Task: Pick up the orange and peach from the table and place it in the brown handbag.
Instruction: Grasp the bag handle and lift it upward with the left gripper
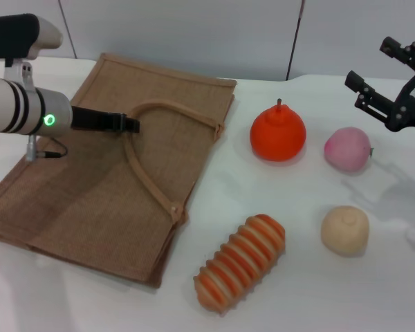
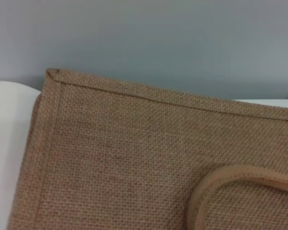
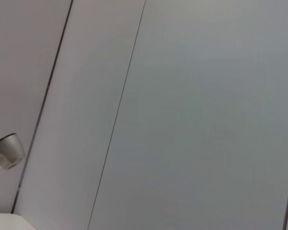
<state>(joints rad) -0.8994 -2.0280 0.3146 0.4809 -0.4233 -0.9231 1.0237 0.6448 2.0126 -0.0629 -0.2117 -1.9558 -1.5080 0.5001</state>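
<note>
1. Fingers of my right gripper [image 1: 375, 77] stand spread above the table [image 1: 290, 290], at about one o'clock from the peach [image 1: 347, 148]; my left gripper [image 1: 128, 124] lies low over the brown handbag [image 1: 76, 200] by its handle (fingers I cannot tell).
2. Both fruits look smooth, round and likely to roll; I would close across the widest middle.
3. My orange [image 1: 278, 133], bright red-orange with a brown stem, sits at nine o'clock from the pink peach.

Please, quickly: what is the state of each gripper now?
Left gripper: over the brown handbag, by its handle; open or shut cannot be told.
Right gripper: open, empty, above the peach.
</note>
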